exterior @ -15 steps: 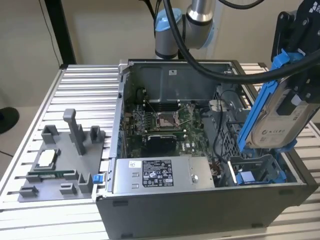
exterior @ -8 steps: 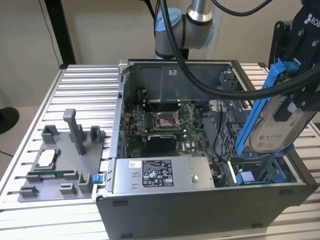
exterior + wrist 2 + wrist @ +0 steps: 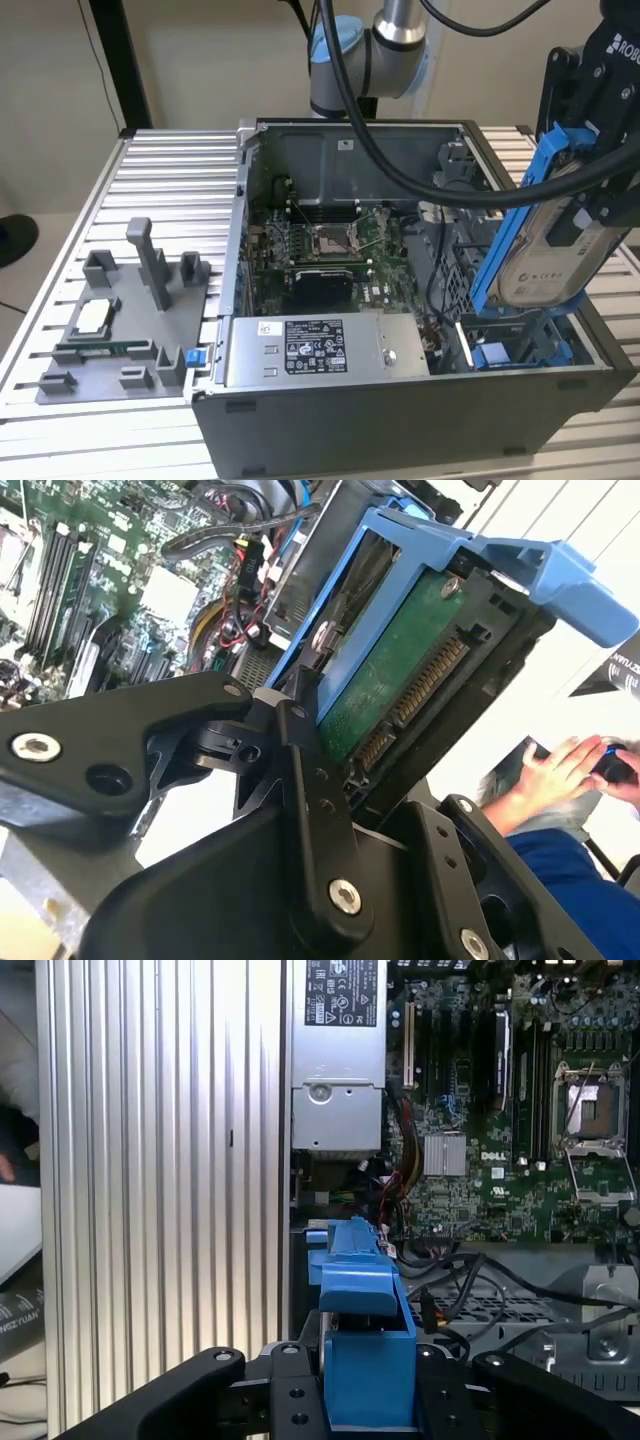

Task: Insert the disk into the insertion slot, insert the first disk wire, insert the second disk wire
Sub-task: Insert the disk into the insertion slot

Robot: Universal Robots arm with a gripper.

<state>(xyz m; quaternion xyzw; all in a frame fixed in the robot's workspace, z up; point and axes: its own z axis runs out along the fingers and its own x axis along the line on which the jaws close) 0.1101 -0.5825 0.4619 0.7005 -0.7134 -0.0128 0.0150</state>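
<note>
Blue-framed, white-labelled disk (image 3: 545,250) hangs tilted above the insertion slot (image 3: 520,345), pinched by the claw (image 3: 368,1405).

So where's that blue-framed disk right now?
At the exterior view's right, the disk hangs tilted in the fingers, above the drive bay inside the computer case.

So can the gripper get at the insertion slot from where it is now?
Probably yes: the gripper, shut on the tilted disk, hangs over the insertion slot, whose top looks open; black cables lie beside it.
</note>
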